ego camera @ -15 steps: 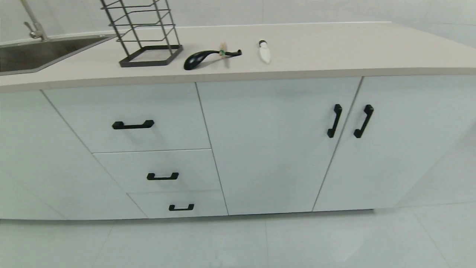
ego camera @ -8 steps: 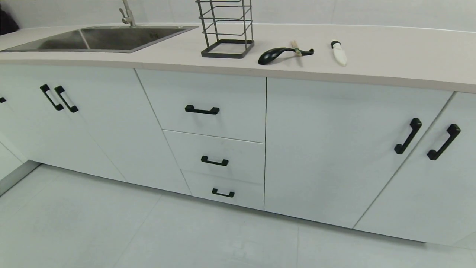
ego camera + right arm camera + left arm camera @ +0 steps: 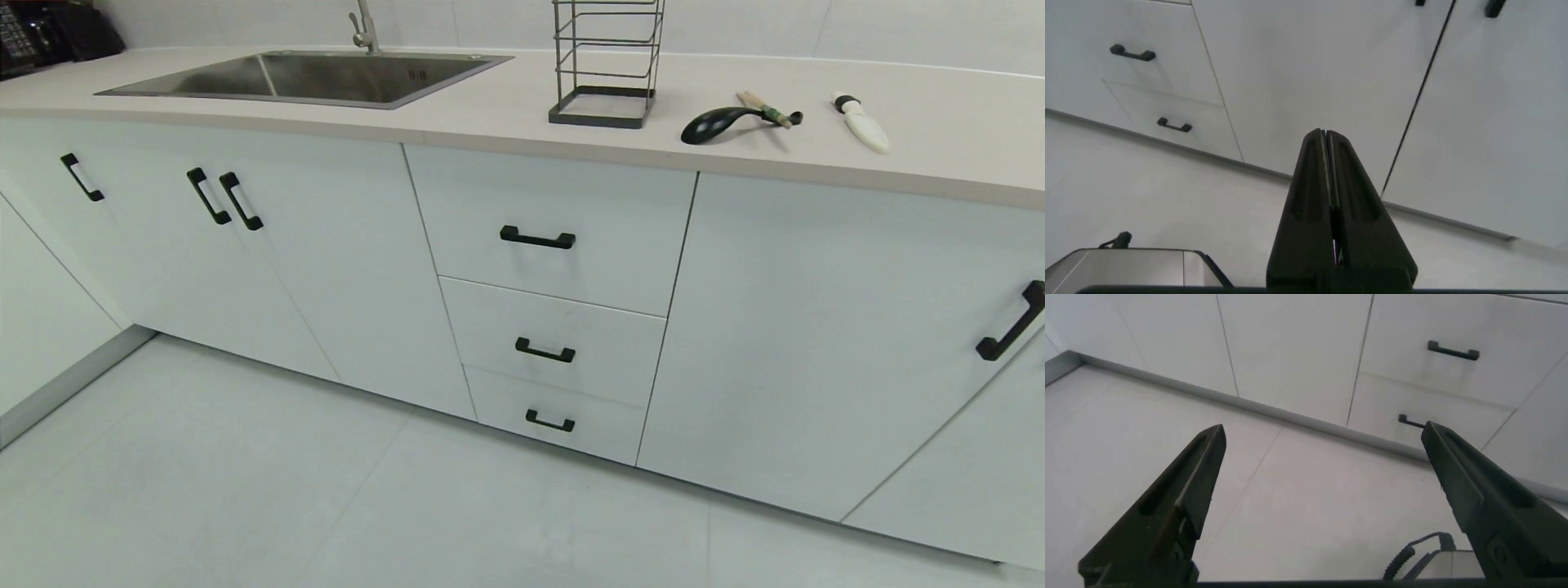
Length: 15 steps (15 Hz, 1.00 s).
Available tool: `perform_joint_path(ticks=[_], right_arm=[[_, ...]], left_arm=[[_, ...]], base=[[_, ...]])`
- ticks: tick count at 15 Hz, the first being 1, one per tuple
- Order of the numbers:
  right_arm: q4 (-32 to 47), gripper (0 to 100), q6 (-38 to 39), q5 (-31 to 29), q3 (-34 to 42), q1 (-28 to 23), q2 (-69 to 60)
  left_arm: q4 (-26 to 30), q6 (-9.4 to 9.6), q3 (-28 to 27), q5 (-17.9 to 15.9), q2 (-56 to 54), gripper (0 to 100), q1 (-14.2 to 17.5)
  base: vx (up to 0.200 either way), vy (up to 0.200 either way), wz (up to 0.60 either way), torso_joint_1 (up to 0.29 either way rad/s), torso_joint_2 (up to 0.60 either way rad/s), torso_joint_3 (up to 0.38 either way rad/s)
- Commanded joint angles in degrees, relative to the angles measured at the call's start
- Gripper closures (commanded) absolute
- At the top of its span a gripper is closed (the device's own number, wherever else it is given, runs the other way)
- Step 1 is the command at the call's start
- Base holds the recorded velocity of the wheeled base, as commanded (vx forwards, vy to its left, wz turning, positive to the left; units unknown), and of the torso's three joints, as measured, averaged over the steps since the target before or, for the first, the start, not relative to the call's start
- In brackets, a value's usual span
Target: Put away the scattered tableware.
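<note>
- The surface carries 3 loose pieces of tableware, all toward its right part, near the front edge.
- A black spoon lies on its side, with the bowl toward the wire rack and the handle pointing away from it.
- A wooden utensil with a green band lies across the end of the spoon's handle and touches it.
- A white utensil with a black collar lies alone, a little apart from the other 2, on the side away from the rack.
- The wire rack stands upright between the sink and the spoon.
- Under the surface, 3 drawers are stacked; the top drawer is shut, like the 2 below it.
- The left gripper is held high over the floor, facing the drawers. Its fingers are wide apart, with nothing between them.
- The right gripper is also high and faces a cabinet door. Its fingers are pressed together, with nothing between them.
</note>
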Motion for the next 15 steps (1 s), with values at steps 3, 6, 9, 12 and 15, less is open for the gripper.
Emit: perform_joint_path(ticks=[3, 6, 9, 12, 15], right_arm=[[-0.01, 100, 0.0, -0.04, 0.0, 0.0, 0.07], [-0.01, 100, 0.0, -0.04, 0.0, 0.0, 0.07], [-0.01, 100, 0.0, -0.04, 0.0, 0.09, 0.07], [-0.01, 100, 0.0, -0.04, 0.0, 0.0, 0.07], [-0.01, 100, 0.0, -0.04, 0.0, 0.0, 0.07]], left_arm=[[-0.04, -0.06, 0.01, 0.01, 0.0, 0, 0.06], [0.04, 0.03, 0.01, 0.01, 0.0, 0, 0.06], [0.04, 0.03, 0.01, 0.01, 0.0, 0, 0.06], [-0.04, 0.03, 0.01, 0.01, 0.0, 0, 0.06], [-0.04, 0.03, 0.01, 0.01, 0.0, 0, 0.06]], base=[[0.0, 0.0, 0.0, 0.0, 0.0, 0.0], [0.133, 0.0, 0.0, 0.003, 0.0, 0.005], [0.2, 0.0, 0.0, -0.001, 0.0, 0.002], [0.067, 0.0, 0.0, -0.001, 0.0, 0.001], [0.0, 0.0, 0.0, 0.0, 0.0, 0.0]])
